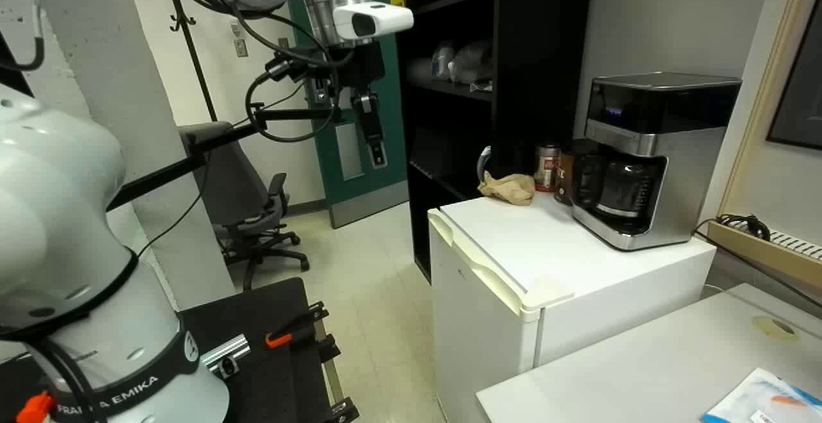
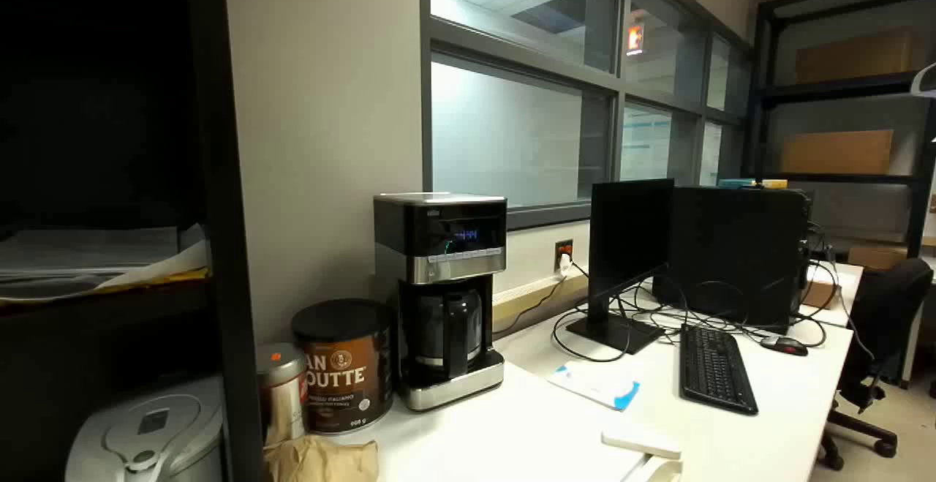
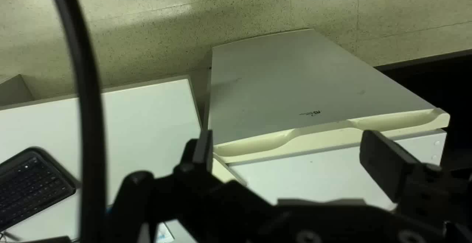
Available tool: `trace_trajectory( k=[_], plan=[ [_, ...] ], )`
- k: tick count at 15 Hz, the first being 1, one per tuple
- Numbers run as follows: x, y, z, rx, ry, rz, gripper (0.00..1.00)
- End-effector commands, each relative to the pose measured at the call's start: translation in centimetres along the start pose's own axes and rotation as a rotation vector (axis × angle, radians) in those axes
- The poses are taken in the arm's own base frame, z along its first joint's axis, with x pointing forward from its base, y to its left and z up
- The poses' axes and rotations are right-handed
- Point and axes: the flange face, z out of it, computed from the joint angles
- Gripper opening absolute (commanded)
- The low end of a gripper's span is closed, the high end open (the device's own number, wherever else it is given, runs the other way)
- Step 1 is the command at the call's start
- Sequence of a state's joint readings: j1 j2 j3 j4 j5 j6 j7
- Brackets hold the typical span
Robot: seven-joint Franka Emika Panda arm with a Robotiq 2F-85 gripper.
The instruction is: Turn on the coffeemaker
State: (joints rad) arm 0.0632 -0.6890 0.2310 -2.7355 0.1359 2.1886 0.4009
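The coffeemaker is a boxy black and silver machine with a dark carafe in its lower recess. It stands on top of a white fridge-like cabinet in both exterior views. Faint purple digits glow on its black front panel, above a row of buttons. It is out of the wrist view. My gripper hangs high and well apart from the coffeemaker, short of the cabinet. In the wrist view, the gripper is open, with wide-spread fingers and nothing between them. The gripper is out of view in an exterior view.
The white cabinet has a cream handle edge. A brown coffee tin, a silver can and a crumpled paper bag stand beside the coffeemaker. A black shelf rises behind. A white desk adjoins the cabinet.
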Motion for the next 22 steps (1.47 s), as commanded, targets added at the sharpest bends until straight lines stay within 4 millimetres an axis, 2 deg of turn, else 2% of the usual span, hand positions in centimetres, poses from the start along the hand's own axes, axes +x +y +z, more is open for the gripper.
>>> trace_trajectory(
  k=[1, 13, 17, 22],
  plan=[
    [0.0, 0.0, -0.1, 0.000, -0.001, 0.000, 1.00],
    [0.3, 0.0, 0.1, -0.008, 0.003, -0.004, 1.00],
    [3.4, -1.4, 2.8, -0.140, 0.064, -0.080, 1.00],
    [7.1, -4.7, 6.5, -0.315, 0.198, -0.205, 1.00]
  ],
)
